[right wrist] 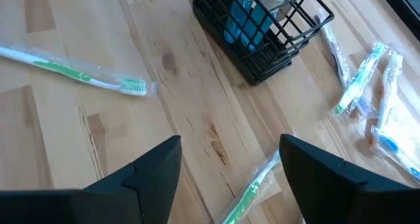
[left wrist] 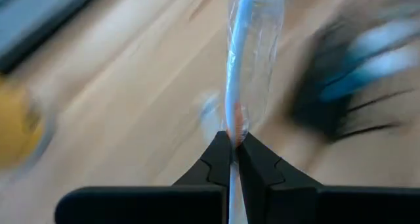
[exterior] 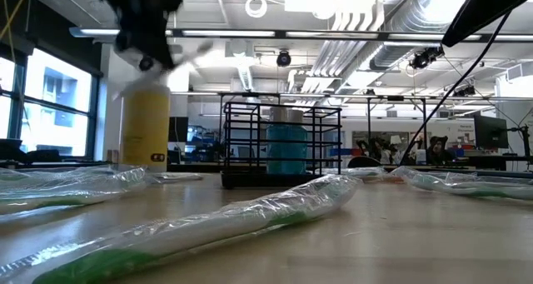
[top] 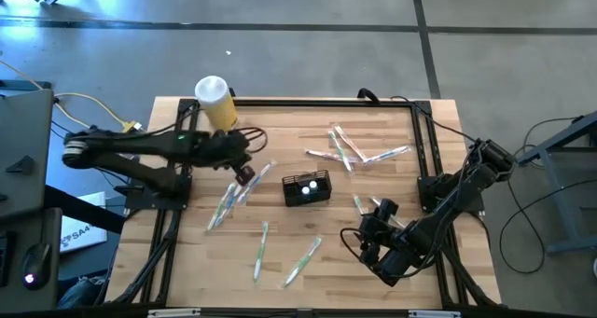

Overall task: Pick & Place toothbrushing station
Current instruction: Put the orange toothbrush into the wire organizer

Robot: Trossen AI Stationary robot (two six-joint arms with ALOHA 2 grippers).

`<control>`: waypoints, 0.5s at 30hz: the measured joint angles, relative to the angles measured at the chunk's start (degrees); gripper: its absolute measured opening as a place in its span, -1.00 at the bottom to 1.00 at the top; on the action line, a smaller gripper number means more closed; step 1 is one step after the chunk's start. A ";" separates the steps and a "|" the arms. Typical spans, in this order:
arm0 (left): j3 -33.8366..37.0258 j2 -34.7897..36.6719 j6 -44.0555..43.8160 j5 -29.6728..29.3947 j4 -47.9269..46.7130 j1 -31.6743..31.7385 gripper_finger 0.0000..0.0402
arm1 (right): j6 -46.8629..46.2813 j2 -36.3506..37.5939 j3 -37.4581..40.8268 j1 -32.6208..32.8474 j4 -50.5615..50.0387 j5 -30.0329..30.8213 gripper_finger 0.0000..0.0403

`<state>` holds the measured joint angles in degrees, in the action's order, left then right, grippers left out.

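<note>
The black wire caddy [top: 306, 188] stands on the table's middle with a blue tube and a white-capped item inside; it also shows in the low view [exterior: 279, 146] and the right wrist view [right wrist: 262, 27]. My left gripper [top: 245, 175] is just left of it, shut on a plastic-wrapped toothbrush [left wrist: 252, 53], and hangs high in the low view [exterior: 141, 30]. My right gripper [top: 366, 241] is open and empty near the table's front right, right of and nearer than the caddy [right wrist: 230, 152]. My left gripper pinches the wrapped toothbrush partway along between its two fingertips [left wrist: 220, 152]. The brush lies crosswise to the fingers, sticking out on both sides. In the low view it shows as a blurred streak [exterior: 191, 55] well above the table, lifted clear.
A yellow cylinder with a white lid [top: 215, 102] stands at the far left. Several wrapped toothbrushes [top: 227, 204] lie loose: left of the caddy, near the front edge [top: 303, 260], at the far right [top: 359, 152]. One lies close before the low camera [exterior: 250, 213].
</note>
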<state>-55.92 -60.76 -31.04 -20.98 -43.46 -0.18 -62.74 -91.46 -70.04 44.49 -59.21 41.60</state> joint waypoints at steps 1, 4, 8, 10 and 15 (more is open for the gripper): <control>0.34 1.69 1.17 -1.15 3.45 -2.30 -0.98 | 0.02 0.00 0.00 0.02 0.10 0.00 0.24; 2.03 4.93 4.82 -4.11 13.39 -9.23 -0.98 | 0.28 0.00 0.00 0.00 0.64 0.28 0.24; 5.27 5.27 10.63 -6.64 26.19 -17.20 -0.99 | 6.89 -0.02 0.00 -0.44 3.78 2.12 0.24; 7.08 3.94 13.24 -7.78 32.93 -20.35 -0.99 | 10.72 0.00 0.00 -0.80 6.30 5.01 0.24; 10.15 -1.86 20.88 -7.85 48.48 -25.25 -0.99 | 24.75 0.57 -0.07 -2.49 18.80 16.95 0.24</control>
<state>-45.78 -62.62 -10.16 -28.83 5.02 -25.43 -37.99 -90.89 -70.11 42.00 -40.42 58.56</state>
